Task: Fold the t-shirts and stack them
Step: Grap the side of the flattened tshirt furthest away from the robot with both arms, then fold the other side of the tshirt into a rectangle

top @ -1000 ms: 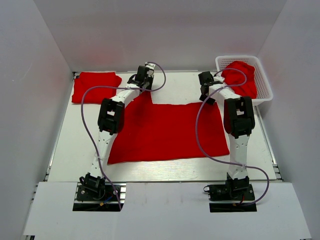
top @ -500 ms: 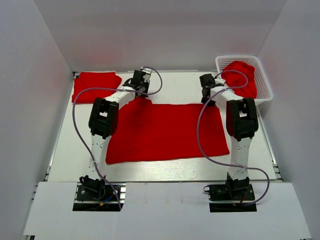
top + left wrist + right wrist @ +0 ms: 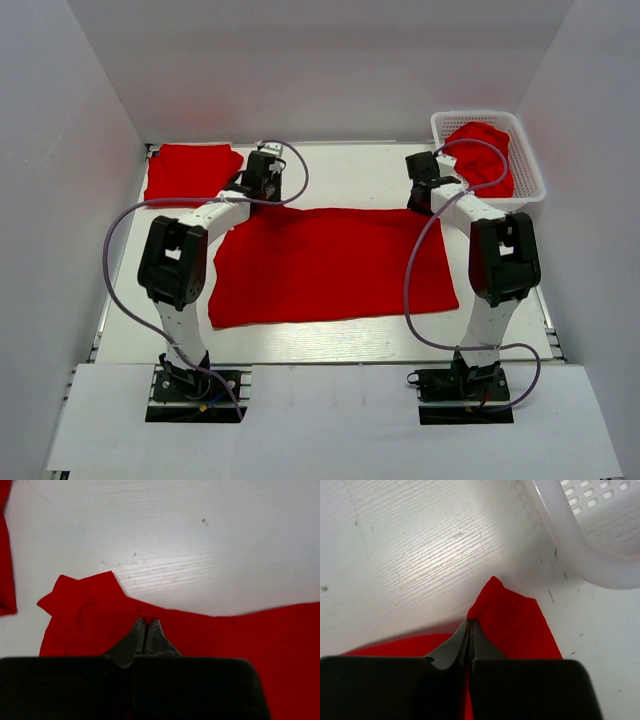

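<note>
- Mid-table: one spread bright red soft-fabric t-shirt [image 3: 330, 265] lies flat on the white wood-grain table [image 3: 350, 170], its long side running left to right.
- The left gripper [image 3: 145, 630] has its jaws pressed together on the shirt's far edge, just inboard of the far-left corner.
- The right gripper [image 3: 470, 629] has its jaws closed too. It pinches a small peak of cloth at the shirt's far-right corner, near the white plastic mesh basket [image 3: 580, 540].
- A folded red t-shirt [image 3: 190, 172] sits at the table's far-left corner. A crumpled red t-shirt [image 3: 482, 150] waits in the basket at the far-right corner.
- Step in hand, as I read it: bring the far edge over to the near edge for a half fold.
- Raise both corners together and level, only high enough for the cloth to clear itself.
- The left pinch looks shallow. Check that the cloth rises with it before you travel.
- Hold the edge taut between the two grips so no sag drags a crease.
- Set far edge square on near edge, then let go.
</note>
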Tool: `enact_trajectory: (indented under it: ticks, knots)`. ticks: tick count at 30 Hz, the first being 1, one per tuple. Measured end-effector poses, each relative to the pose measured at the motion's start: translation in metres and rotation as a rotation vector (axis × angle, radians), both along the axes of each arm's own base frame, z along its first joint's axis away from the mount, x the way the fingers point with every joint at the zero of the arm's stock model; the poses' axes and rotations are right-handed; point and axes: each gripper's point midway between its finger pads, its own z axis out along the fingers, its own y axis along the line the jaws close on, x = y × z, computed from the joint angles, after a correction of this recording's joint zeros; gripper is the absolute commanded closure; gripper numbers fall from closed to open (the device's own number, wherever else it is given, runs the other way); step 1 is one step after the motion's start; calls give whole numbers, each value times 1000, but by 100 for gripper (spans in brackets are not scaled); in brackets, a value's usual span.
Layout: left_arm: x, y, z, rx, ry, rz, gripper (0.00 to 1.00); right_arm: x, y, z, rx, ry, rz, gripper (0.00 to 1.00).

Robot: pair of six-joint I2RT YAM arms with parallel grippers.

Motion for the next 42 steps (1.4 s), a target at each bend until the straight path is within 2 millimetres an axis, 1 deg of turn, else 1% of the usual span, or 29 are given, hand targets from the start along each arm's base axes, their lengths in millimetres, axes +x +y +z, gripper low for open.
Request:
enact_trajectory:
  ticks: [3,8,10,13,16,18,22,24,27,29,32,38,40,42]
  knots:
    - [-18,6,2,-25,15,30,100,-4,2,2,-4,-5,17,100]
    - [-48,14,5,-58,48,65,100,-12,0,-3,-15,15,32,100]
    - [-59,15,7,-65,59,70,100,-15,-1,-2,-18,16,37,100]
    - [-74,14,15,-72,69,72,100,-16,-1,5,-22,6,45,100]
    - [-82,15,24,-63,67,82,100,-15,-2,13,-21,-11,48,100]
    - [-89,18,27,-43,78,97,100,-15,-2,17,-20,-21,50,100]
    - [-103,26,23,12,129,130,100,-17,-2,22,-20,-24,54,100]
    - [-114,32,18,48,169,149,100,-19,-2,23,-21,-20,55,100]
    - [-128,38,14,86,218,168,100,-24,-4,21,-26,-7,59,100]
    - [-138,41,14,111,245,173,100,-27,-4,20,-30,6,62,100]
    - [-144,40,23,132,255,174,100,-30,-5,19,-34,17,66,100]
    - [-142,32,59,147,229,166,100,-35,-7,15,-38,33,69,100]
    - [-146,32,65,161,237,162,100,-40,-8,16,-39,41,69,100]
    - [-153,34,67,185,258,162,100,-43,-9,19,-40,42,69,100]
